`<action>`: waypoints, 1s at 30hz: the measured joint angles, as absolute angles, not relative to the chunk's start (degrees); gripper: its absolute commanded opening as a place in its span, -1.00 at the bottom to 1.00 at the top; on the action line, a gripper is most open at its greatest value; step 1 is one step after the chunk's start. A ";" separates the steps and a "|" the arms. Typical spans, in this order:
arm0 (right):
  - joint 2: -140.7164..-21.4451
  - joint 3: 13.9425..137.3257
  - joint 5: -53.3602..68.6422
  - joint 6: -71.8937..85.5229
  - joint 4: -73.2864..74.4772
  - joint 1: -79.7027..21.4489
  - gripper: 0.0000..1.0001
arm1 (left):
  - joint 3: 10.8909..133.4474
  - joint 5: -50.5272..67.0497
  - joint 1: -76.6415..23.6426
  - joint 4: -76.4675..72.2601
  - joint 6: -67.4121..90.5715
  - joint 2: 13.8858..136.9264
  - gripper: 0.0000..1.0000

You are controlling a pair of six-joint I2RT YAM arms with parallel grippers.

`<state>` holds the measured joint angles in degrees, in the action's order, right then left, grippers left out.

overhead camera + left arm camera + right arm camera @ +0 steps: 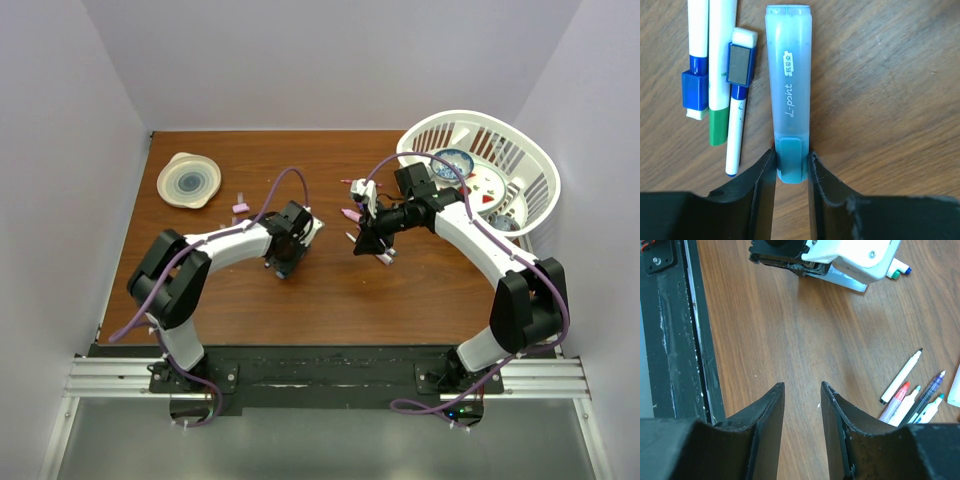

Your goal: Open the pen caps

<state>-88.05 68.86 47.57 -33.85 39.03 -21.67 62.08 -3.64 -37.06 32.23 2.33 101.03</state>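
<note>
Caps first, reading from your left: past the pale round dish [188,180] at the far left of the table [320,310], two small pink caps [240,206] lie loose on the wood.

Next comes your left gripper [791,153]. In its wrist view you see, from the left, a white pen with a blue cap [694,90], a white pen with a green end [719,125] touching it, and a short marker with a grey pad [740,64] at its head. Just right of those lies the teal highlighter [788,75], flat on the wood. Its darker teal cap [791,169] sits between your left jaws, with one finger against each side, pinching it.

Your right gripper [802,385] hangs over bare wood, jaws spread with nothing between them. To its right in that wrist view a cluster of slim pens [902,375] lies side by side with bare tips, coloured black, pink, purple and teal.

At the far right stands a white slatted basket [540,180] with dishes inside.
</note>
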 measured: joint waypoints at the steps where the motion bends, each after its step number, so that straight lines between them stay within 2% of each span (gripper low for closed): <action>1: -88.05 68.84 47.62 -34.13 39.13 -21.67 -0.21 | 62.06 -3.38 -37.08 32.18 2.37 101.01 -0.92; 3: -88.05 68.75 47.83 -34.89 39.35 -21.67 -0.14 | 61.89 -2.07 -37.08 31.83 2.39 100.79 -1.00; 8: -87.66 66.02 51.13 -39.70 39.40 -21.67 0.00 | 59.40 8.27 -37.15 29.80 2.72 98.54 -1.00; 12: -85.36 60.03 53.56 -48.25 39.72 -21.80 0.29 | 57.30 20.69 -37.17 28.08 3.44 96.18 -1.00; 16: -81.47 54.24 53.52 -57.25 39.24 -22.83 0.49 | 56.58 31.57 -37.21 26.28 3.84 96.01 -1.00; 19: -77.82 50.78 52.51 -62.85 38.09 -24.82 0.51 | 56.38 39.16 -37.21 25.32 3.92 96.07 -1.00; 26: -74.94 47.18 47.37 -67.70 33.39 -31.29 0.47 | 56.38 48.73 -37.26 23.11 5.56 97.25 -1.00; 30: -74.96 45.71 44.16 -67.59 30.00 -34.20 0.34 | 56.36 51.27 -37.32 22.06 6.61 97.54 -1.00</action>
<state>-74.96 45.71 44.16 -67.59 30.00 -34.20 56.36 51.27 -37.32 22.06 6.61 97.54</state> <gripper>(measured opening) 0.713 0.316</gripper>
